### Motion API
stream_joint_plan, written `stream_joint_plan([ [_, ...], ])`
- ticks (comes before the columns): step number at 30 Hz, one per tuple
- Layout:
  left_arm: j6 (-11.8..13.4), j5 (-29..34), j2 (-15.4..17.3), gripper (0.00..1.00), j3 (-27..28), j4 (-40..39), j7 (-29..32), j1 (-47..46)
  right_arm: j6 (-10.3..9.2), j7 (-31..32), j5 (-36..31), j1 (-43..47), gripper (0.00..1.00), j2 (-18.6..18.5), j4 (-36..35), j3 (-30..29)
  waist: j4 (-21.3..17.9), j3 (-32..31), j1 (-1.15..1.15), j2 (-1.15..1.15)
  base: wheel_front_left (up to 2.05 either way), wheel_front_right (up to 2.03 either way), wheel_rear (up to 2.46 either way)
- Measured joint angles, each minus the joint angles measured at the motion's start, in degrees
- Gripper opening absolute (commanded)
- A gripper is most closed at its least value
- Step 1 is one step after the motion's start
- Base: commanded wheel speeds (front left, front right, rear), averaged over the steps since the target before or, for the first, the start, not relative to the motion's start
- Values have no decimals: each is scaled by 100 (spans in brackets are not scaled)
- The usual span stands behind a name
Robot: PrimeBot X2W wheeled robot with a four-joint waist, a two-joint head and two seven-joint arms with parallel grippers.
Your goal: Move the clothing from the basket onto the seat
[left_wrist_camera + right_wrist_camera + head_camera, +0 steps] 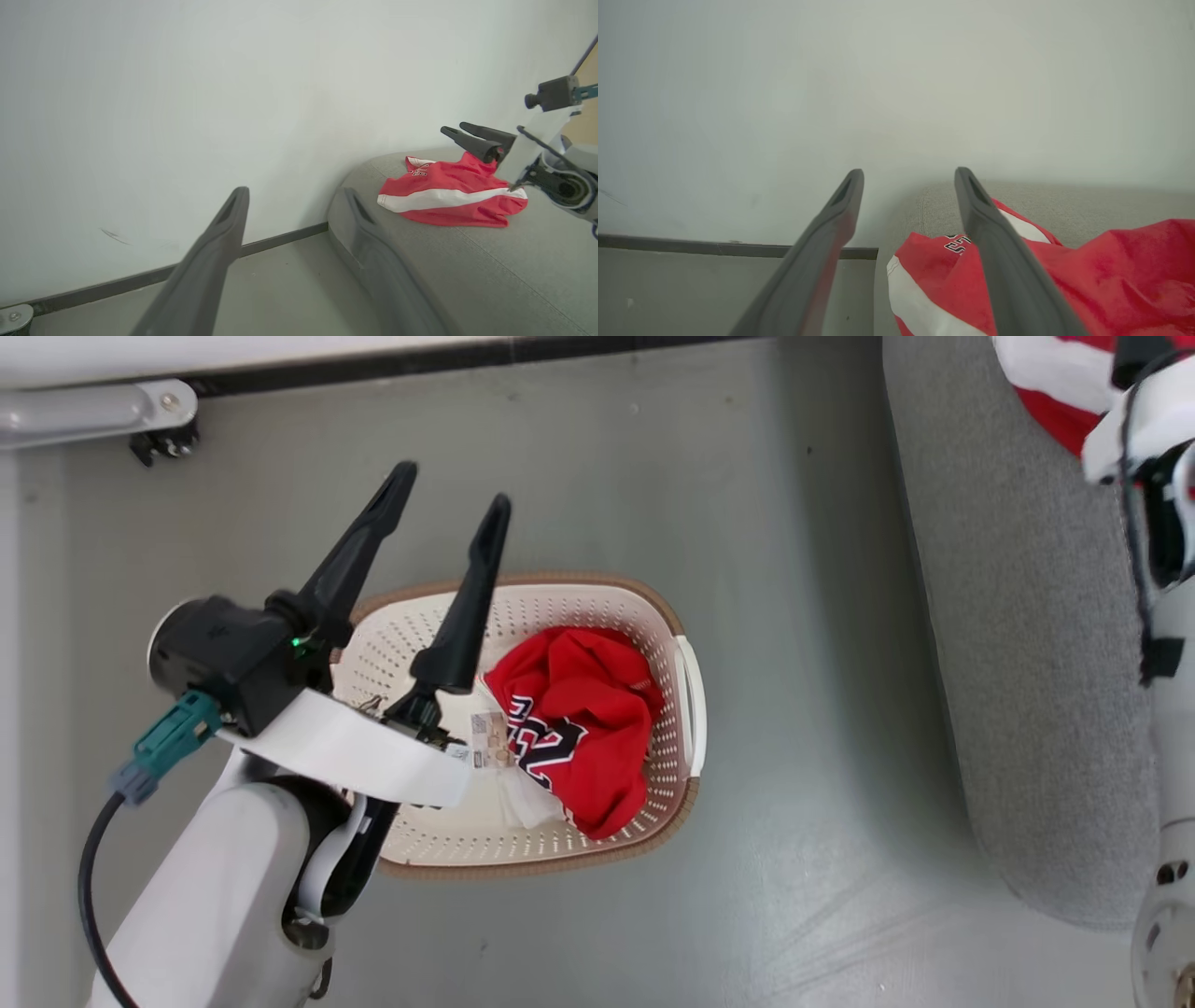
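The left jaws are seen in the head view spread wide, their two dark fingers [462,607] well apart and nothing held between them. They are poised over the far-left part of the basket [689,695], their tips out past its far rim, which stands on the grey floor [747,476]. The lettered garment [583,728], red with black-and-white characters, is bunched inside the basket, below the left jaws and off to their right-hand side, clear of both fingers. A sticker [490,739] is seen on the basket's bottom, just beside the garment and under the base of the left jaws. The seat [1027,663] lies well to the right of the left jaws, apart from the basket. In the left wrist view the striped garment [448,198], red with a broad white band, is seen lying crumpled on the seat [514,280], with the right jaws directly above its highest fold, parted and holding nothing; whether the fabric is touched there cannot be told. In the right wrist view the right jaws are shown fully spread, and the striped garment [1111,270] is spread beneath and beyond the right-hand finger [994,242], at the rounded edge of the seat [1087,200]. A pale wall [784,93] stands beyond both pairs of jaws.
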Motion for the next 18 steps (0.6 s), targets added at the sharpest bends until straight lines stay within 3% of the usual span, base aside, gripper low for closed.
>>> stream_joint_plan([
  [14,149,-234,-52,100,372,549,-686,736,-1,-183,463,831,100,65,-33,879,316,-695,0,0,0,0,0],
  [18,149,-293,-63,100,510,659,-915,884,-1,-182,717,1070,100,68,-425,1304,391,-905,0,0,0,0,0],
])
